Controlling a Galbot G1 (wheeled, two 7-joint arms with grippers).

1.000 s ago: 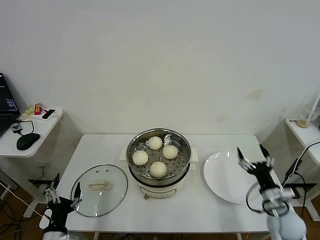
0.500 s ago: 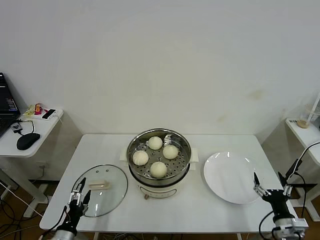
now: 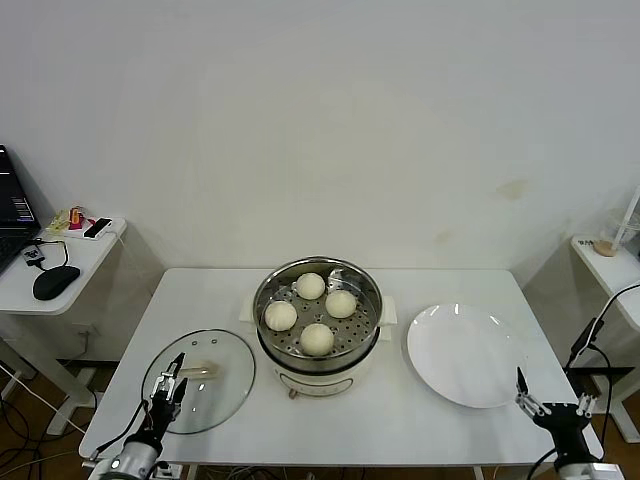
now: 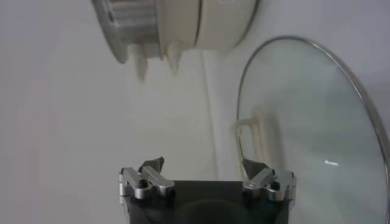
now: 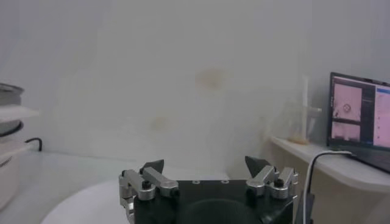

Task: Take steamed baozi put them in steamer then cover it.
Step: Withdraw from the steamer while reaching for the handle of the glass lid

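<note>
Glass cover lay beside the steamer; we found the left gripper over it and the right gripper spread empty. We judged a poor grip on its handle could drop it

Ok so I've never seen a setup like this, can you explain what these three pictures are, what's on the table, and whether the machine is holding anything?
This is a two-armed robot with a claw-like gripper on each arm. The wide picture comes from a camera on its head, looking down at a white table. The other two come from cameras on its wrists, so each shows that arm's own gripper up close.

On the table, the steamer stands in the middle with four baozi on its tray. The cover lies flat to the robot's left, and a white plate lies to its right.

The left gripper is low at the table's near edge, over the cover, open and holding nothing. The right gripper is well above the table, just short of the near right corner, open and empty too.
</note>
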